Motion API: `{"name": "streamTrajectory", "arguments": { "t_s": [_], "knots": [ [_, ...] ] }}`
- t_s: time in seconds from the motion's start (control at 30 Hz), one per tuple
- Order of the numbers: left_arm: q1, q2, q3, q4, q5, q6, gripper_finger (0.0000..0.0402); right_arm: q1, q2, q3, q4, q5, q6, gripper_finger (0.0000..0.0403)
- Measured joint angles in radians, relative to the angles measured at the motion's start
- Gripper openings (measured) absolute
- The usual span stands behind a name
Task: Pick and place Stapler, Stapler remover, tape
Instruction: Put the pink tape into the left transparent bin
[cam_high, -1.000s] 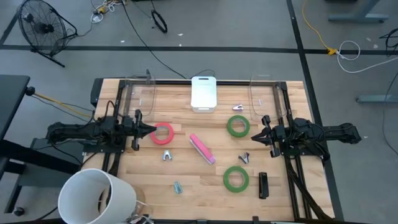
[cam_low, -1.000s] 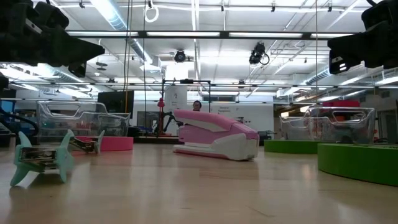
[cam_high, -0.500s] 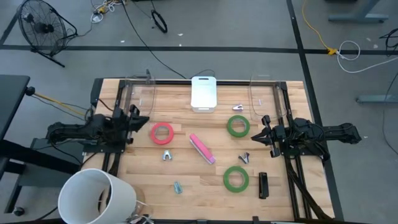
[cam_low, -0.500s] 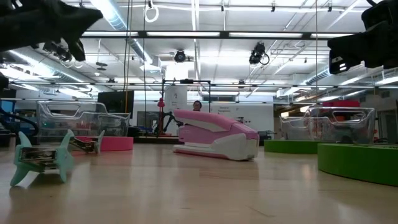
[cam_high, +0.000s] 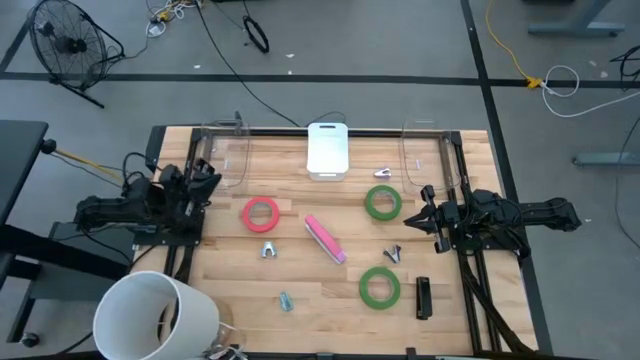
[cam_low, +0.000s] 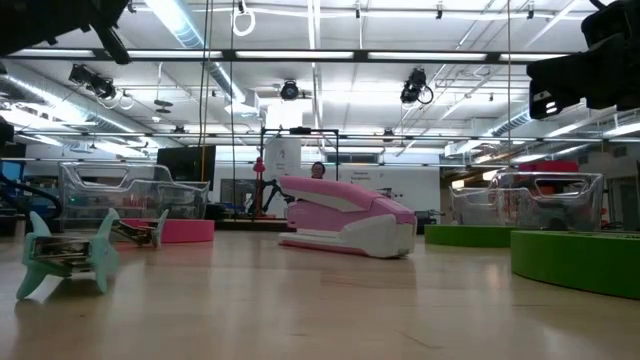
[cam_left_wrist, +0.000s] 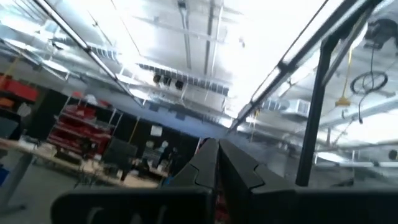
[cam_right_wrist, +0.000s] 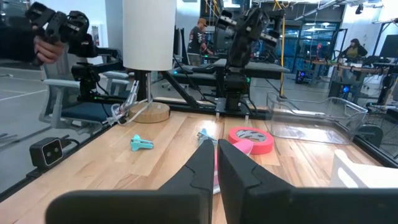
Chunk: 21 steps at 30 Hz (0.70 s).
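**A:** How far along does the job look?

**B:** Hardly begun, I'd judge. Take the pink-and-white plastic stapler (cam_high: 324, 239) lying mid-table as the landmark. All three tape rings lie flat on the wood around it: the red-pink tape ring (cam_high: 261, 214) just to its left, one green tape ring (cam_high: 382, 203) to its upper right, the other green tape ring (cam_high: 379, 287) to its lower right.

**A:** And the removers?

**B:** A small silver claw-shaped staple remover (cam_high: 267, 250) sits near the stapler's left end, a dark one (cam_high: 392, 255) to its right, a teal one (cam_high: 286, 299) below it, and another small silver one (cam_high: 382, 174) above the upper green ring. There's also a black bar-shaped stapler (cam_high: 423, 297) far to the lower right.

**A:** Anything in the bins?

**B:** The two clear plastic bins (cam_high: 222, 155) at the back edge look empty (though their walls are hard to read). A white box (cam_high: 327, 150) sits between them, behind the stapler.

**A:** The arms?

**B:** The left gripper (cam_high: 205, 180) is well left of the stapler, tilted upward, fingers pressed together on nothing. The right gripper (cam_high: 412, 220) hovers right of the stapler, beside the upper green ring, likewise closed and empty. So every pick and place seems left to do.
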Motion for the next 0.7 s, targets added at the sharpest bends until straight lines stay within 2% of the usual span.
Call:
{"name": "streamTrajectory", "arguments": {
  "t_s": [0.3,0.7],
  "knots": [
    [0.0,0.056,0.123,-0.09,-0.047,0.035,0.0018,0.0,0.0,0.0,0.0,0.0,0.0,0.0022],
    [0.0,0.331,0.339,-0.108,-0.043,0.064,0.0018,0.0,0.0,0.0,0.0,0.0,0.0,0.0022]
  ]
}}
